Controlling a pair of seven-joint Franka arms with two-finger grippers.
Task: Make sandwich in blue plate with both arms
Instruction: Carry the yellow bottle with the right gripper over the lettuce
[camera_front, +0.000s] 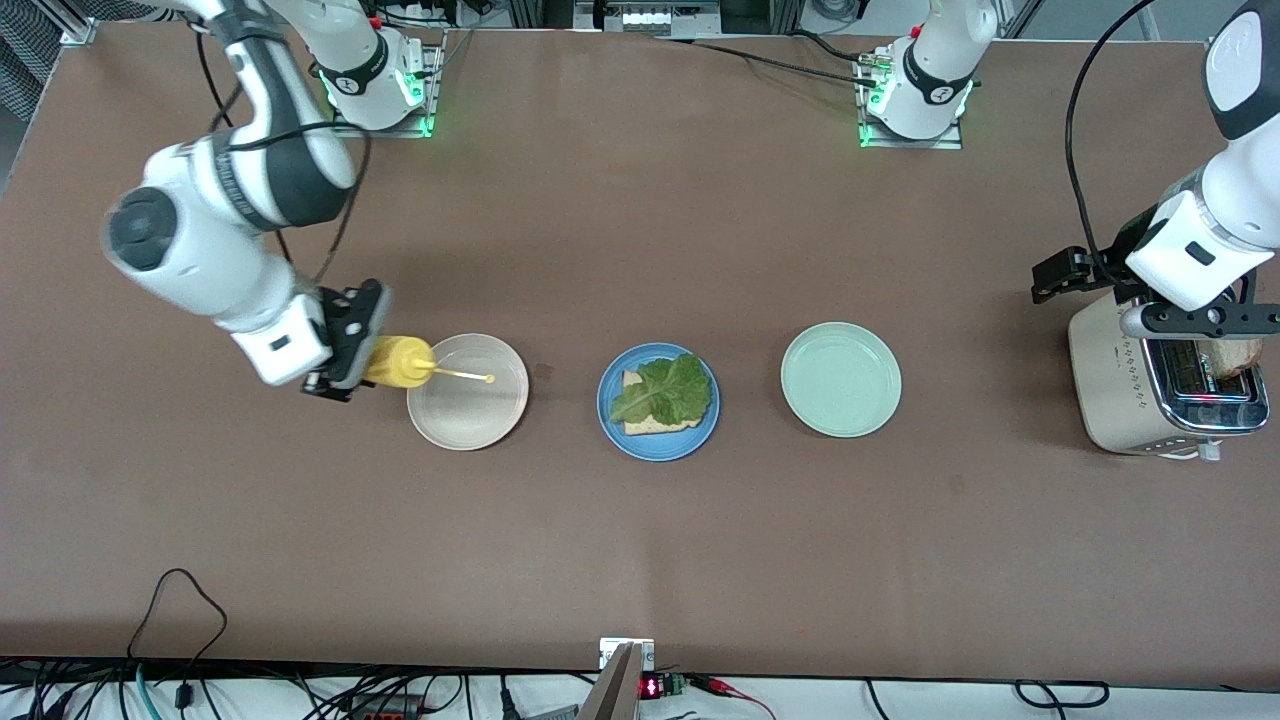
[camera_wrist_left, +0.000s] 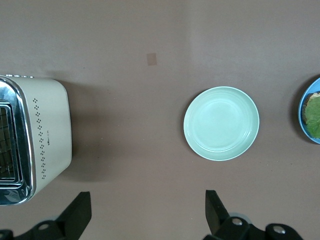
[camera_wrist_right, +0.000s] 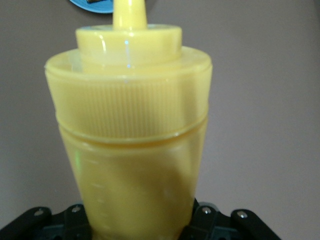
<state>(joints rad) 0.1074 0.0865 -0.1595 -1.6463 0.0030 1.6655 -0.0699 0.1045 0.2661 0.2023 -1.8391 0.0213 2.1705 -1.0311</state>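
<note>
Nearest the front camera: blue plate (camera_front: 657, 402), mid-table, carrying one bread slice (camera_front: 640, 421) with a crinkled lettuce leaf (camera_front: 663, 388) laid on top. No upper slice yet, so the sandwich is judged half built.

Beige plate (camera_front: 467, 391) sits beside it toward the right arm's end; pale green plate (camera_front: 841, 379) toward the left arm's end, empty.

Right gripper (camera_front: 345, 345) is clamped around the body of a yellow squeeze bottle (camera_front: 399, 361), held tipped on its side, nozzle over the beige plate.

Left gripper (camera_wrist_left: 148, 212) hangs over the toaster (camera_front: 1165, 385) at the left arm's end, fingers spread wide, holding nothing. A browned slice (camera_front: 1238, 355) shows in the toaster slot.

Handling, judged:
- Toast: light, stiff, brittle at the crust. Pinch across the flat faces at the exposed top edge, gently.
- Lettuce: limp, near weightless; likely to shift if nudged.
- Bottle: soft-walled, smooth; a hard squeeze would spurt sauce
</note>
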